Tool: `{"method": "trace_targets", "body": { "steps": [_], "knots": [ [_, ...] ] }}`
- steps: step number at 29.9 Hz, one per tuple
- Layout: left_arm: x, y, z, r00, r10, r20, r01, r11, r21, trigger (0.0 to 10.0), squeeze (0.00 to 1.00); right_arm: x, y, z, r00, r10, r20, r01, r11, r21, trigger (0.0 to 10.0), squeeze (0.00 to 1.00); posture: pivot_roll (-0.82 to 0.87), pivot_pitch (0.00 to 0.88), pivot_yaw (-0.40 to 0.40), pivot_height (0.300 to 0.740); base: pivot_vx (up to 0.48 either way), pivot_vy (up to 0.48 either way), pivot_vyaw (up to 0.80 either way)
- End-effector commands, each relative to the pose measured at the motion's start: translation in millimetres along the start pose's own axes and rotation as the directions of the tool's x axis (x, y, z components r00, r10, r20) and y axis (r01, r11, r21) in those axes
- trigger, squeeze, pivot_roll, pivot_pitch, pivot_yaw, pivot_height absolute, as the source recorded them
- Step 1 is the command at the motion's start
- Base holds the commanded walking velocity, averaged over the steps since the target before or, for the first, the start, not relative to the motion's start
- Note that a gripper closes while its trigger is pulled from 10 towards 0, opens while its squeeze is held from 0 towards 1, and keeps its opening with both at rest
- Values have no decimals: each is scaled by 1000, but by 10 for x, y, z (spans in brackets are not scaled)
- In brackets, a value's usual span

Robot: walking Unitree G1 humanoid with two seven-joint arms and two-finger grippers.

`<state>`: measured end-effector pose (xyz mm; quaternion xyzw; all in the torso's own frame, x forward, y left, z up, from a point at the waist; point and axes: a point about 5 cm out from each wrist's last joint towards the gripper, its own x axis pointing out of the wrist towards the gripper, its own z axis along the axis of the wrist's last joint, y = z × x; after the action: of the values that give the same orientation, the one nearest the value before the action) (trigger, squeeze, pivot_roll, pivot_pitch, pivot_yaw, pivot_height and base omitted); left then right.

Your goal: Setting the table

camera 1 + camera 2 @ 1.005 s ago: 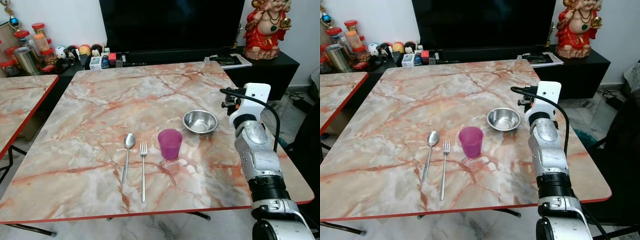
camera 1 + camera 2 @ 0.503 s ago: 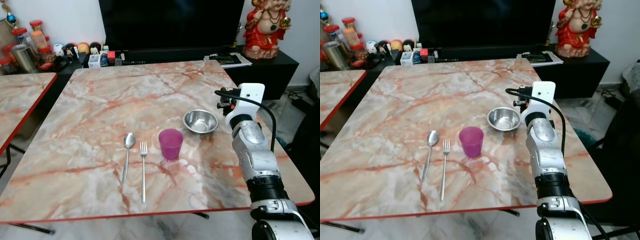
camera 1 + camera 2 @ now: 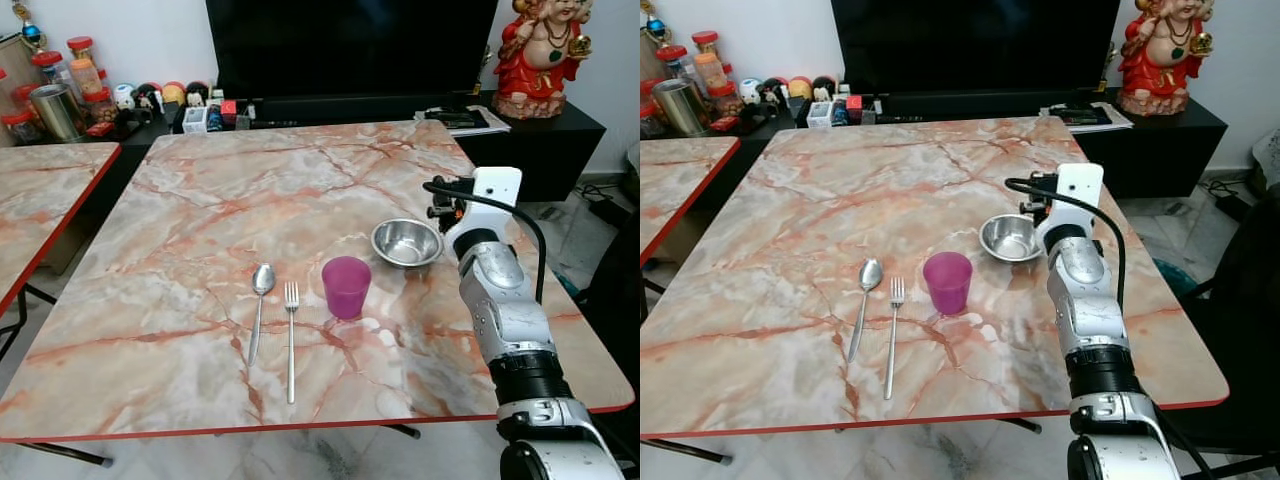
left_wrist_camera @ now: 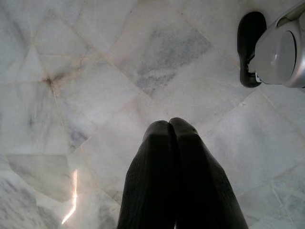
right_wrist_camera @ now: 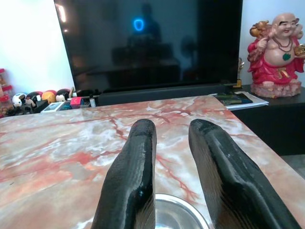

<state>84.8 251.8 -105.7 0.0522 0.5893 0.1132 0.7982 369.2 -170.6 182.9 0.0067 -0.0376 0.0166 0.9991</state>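
Observation:
A steel bowl (image 3: 406,242) stands on the marble table (image 3: 200,200), right of centre. Left of it is a purple cup (image 3: 346,286), then a fork (image 3: 291,340) and a spoon (image 3: 259,305) lying side by side. My right arm (image 3: 495,290) reaches over the table's right side, its wrist just right of the bowl. In the right wrist view my right gripper (image 5: 171,125) is open with nothing between its fingers, and the bowl's rim (image 5: 176,214) lies just below them. My left gripper (image 4: 169,123) hangs shut over the floor.
A second marble table (image 3: 40,200) stands at the left. Behind are a black console with a large TV (image 3: 350,45), jars (image 3: 60,90), small items, papers (image 3: 465,118) and a red statue (image 3: 545,55). A silver part of my body (image 4: 281,52) shows above the tiled floor.
The camera has shifted a little. My right wrist has moved slightly left, closer to the steel bowl. The tableware has not moved.

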Motion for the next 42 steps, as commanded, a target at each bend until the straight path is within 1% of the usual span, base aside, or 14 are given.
{"method": "trace_targets", "body": {
  "steps": [1,5,12,15,20,24,30,35,36,42],
  "knots": [
    [-1,29,-12,1000,4,-9,-4,1000,7,10000,0,29,33,81,1000,18,23,-17,1000,-6,10000,0,-120,0,30,740,262,0,0],
    [-1,26,-11,1000,4,-9,-4,1000,10,10000,0,26,44,76,999,24,23,-24,1000,-20,10000,0,-122,0,32,740,262,0,0],
    [2,25,20,1000,4,-3,-4,1000,6,10000,0,17,36,100,999,22,41,-21,1000,-18,10000,0,-120,0,31,740,262,0,555],
    [4,18,39,1000,2,1,-2,1000,4,10000,0,12,13,77,999,11,30,-11,1000,0,10000,0,-117,0,32,740,266,0,0],
    [4,7,41,1000,0,1,0,1000,5,10000,0,4,10,61,1000,10,23,-10,1000,3,10000,0,-115,0,32,740,261,0,0],
    [4,-2,34,1000,-3,0,3,1000,-3,10000,0,8,10,64,1000,9,22,-10,1000,4,10000,0,-110,4,29,740,0,0,0],
    [2,-50,1,1000,-14,-4,14,1000,0,10000,0,15,37,62,1000,16,16,-17,1000,7,10000,0,-108,19,32,740,0,0,0],
    [3,-136,11,1000,-23,4,23,1000,9,10000,0,4,46,56,1000,20,11,-20,1000,5,10000,0,-108,28,32,740,0,0,0],
    [3,-139,12,1000,-24,4,24,1000,9,10000,0,0,44,51,1000,20,9,-20,1000,5,10000,0,-110,39,33,740,251,0,0],
    [3,-168,11,1000,-26,-1,26,1000,17,10000,0,-28,33,20,1000,15,2,-15,1000,8,10000,0,-112,43,36,740,256,0,0]
  ]
}}
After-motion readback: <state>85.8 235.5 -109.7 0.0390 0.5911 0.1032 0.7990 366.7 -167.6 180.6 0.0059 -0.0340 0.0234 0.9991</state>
